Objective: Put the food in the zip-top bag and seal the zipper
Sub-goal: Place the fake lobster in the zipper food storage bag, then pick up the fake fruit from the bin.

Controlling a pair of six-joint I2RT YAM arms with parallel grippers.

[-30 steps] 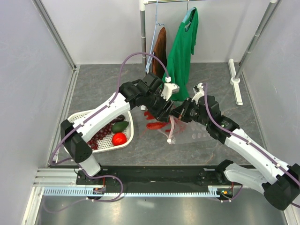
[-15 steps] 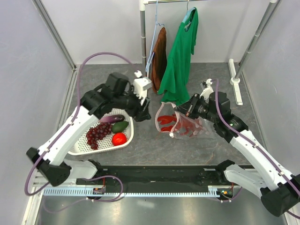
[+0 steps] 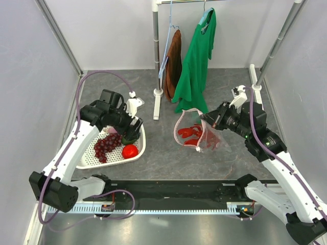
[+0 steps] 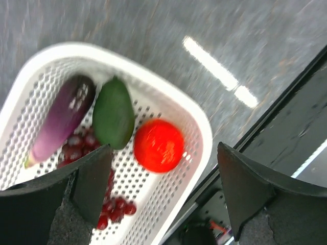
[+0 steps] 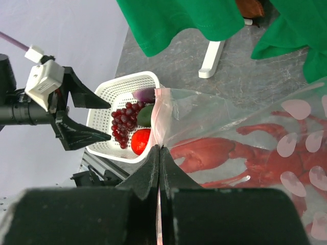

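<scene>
**Bag propped open on the right, basket next on the left**
The right fingers [image 5: 149, 171] were clamped on the pink zipper edge [image 5: 157, 120] of the bag [image 3: 204, 138], lifting its mouth so the lobster [image 5: 214, 150] lay inside, low against the counter [image 3: 168, 158]. The left fingers [image 4: 94, 176] hung spread apart over the basket [image 4: 200, 125] (tomato [image 4: 159, 145], avocado [image 4: 113, 113] and grapes [image 3: 106, 144] waiting there), probably lined up for the tomato.
</scene>
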